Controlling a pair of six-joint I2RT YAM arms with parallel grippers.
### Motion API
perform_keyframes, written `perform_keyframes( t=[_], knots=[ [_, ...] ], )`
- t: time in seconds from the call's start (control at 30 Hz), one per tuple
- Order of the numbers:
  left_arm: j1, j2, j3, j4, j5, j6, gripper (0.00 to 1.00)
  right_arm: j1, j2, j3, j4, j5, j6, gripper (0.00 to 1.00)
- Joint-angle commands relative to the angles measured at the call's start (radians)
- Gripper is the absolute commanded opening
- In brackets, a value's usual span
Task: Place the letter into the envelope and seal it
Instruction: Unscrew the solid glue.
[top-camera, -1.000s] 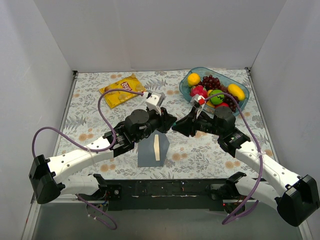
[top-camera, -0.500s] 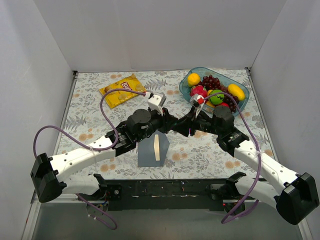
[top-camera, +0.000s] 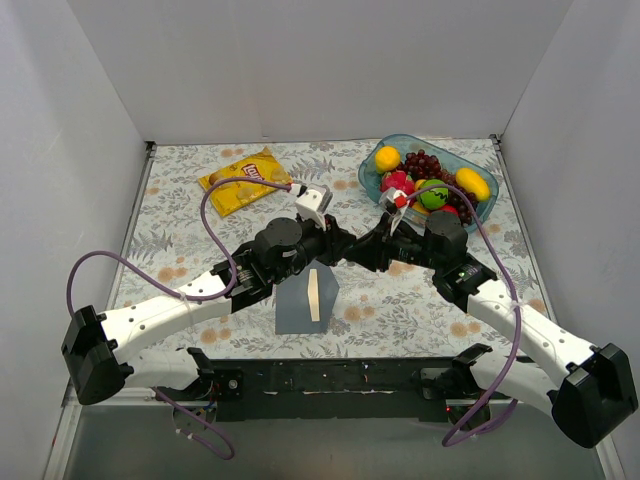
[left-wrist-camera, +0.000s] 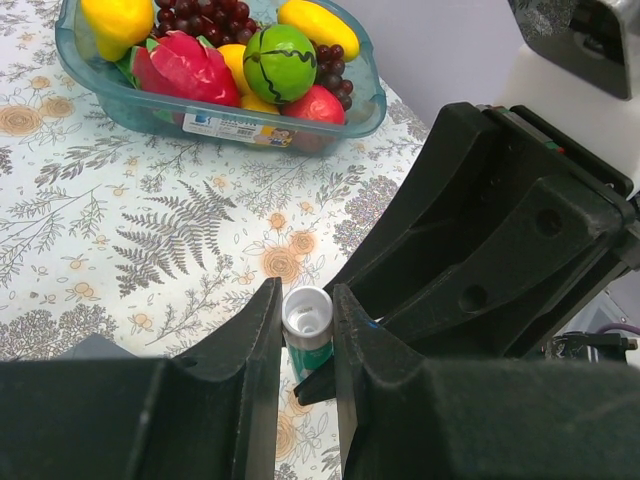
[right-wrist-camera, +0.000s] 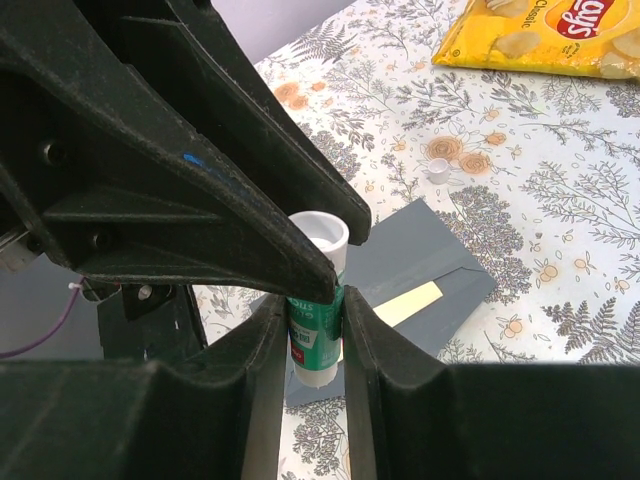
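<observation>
Left claw: pinching glue stick
Right claw: pinching the same glue stick
Letter: cream strip showing on envelope, flat on table

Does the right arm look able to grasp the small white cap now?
Probably not yet: its jaws are shut on the glue stick, which the left arm also grips. The cap itself lies unobstructed.

envelope: grey-blue, lying flat | letter: cream strip showing, rest tucked inside envelope
</observation>
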Motion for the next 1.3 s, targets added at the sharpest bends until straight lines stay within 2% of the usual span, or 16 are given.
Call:
perform_keyframes(
  t=[0.0, 0.03, 0.17, 0.27, 0.3, 0.4, 0.5, 0.6, 0.8, 0.83, 0.87, 0.9, 0.93, 0.97, 1.07, 1.27],
  knots=[
    [0.004, -0.021, 0.013, 0.031, 0.004, 0.001, 0.00, -0.001, 0.007, 0.031, 0.050, -0.002, 0.009, 0.17],
    [0.004, -0.023, 0.013, 0.033, 0.005, 0.001, 0.00, -0.001, 0.008, 0.033, 0.050, -0.004, 0.010, 0.02],
    [0.005, -0.035, 0.002, 0.031, 0.028, 0.003, 0.00, -0.001, 0.007, 0.036, 0.044, -0.035, 0.009, 0.01],
    [0.007, -0.067, -0.023, 0.053, 0.115, 0.029, 0.02, -0.001, -0.015, 0.020, 0.077, -0.104, -0.006, 0.01],
    [0.007, -0.078, -0.046, 0.064, 0.216, 0.041, 0.05, -0.001, -0.028, 0.017, 0.088, -0.125, -0.011, 0.01],
    [0.005, -0.127, -0.069, 0.096, 0.344, 0.084, 0.11, -0.001, -0.047, 0.013, 0.120, -0.232, -0.034, 0.01],
    [0.007, -0.167, -0.090, 0.111, 0.453, 0.116, 0.11, -0.001, -0.056, 0.010, 0.163, -0.355, -0.042, 0.01],
    [0.007, -0.195, -0.104, 0.120, 0.548, 0.147, 0.00, -0.001, -0.065, 0.008, 0.217, -0.471, -0.034, 0.01],
    [0.018, -0.221, -0.095, 0.094, 0.559, 0.164, 0.02, -0.001, -0.087, 0.008, 0.248, -0.533, -0.020, 0.01],
    [0.018, -0.221, -0.095, 0.090, 0.538, 0.162, 0.13, -0.001, -0.085, 0.008, 0.234, -0.516, -0.023, 0.01],
    [0.018, -0.222, -0.093, 0.090, 0.495, 0.161, 0.58, -0.001, -0.087, 0.013, 0.217, -0.473, -0.034, 0.01],
    [0.018, -0.224, -0.095, 0.090, 0.463, 0.150, 0.73, -0.001, -0.081, 0.014, 0.179, -0.447, -0.048, 0.01],
    [0.019, -0.225, -0.098, 0.093, 0.435, 0.147, 0.82, -0.001, -0.078, 0.019, 0.154, -0.410, -0.054, 0.01],
    [0.019, -0.232, -0.099, 0.094, 0.406, 0.142, 0.97, -0.001, -0.075, 0.034, 0.127, -0.322, -0.060, 0.01],
    [0.019, -0.238, -0.107, 0.102, 0.246, 0.110, 0.98, -0.001, -0.047, 0.068, 0.006, -0.150, -0.075, 0.01],
    [0.019, -0.181, -0.052, 0.012, -0.076, 0.044, 0.98, -0.001, -0.012, 0.089, -0.080, 0.010, -0.076, 0.01]
  ],
)
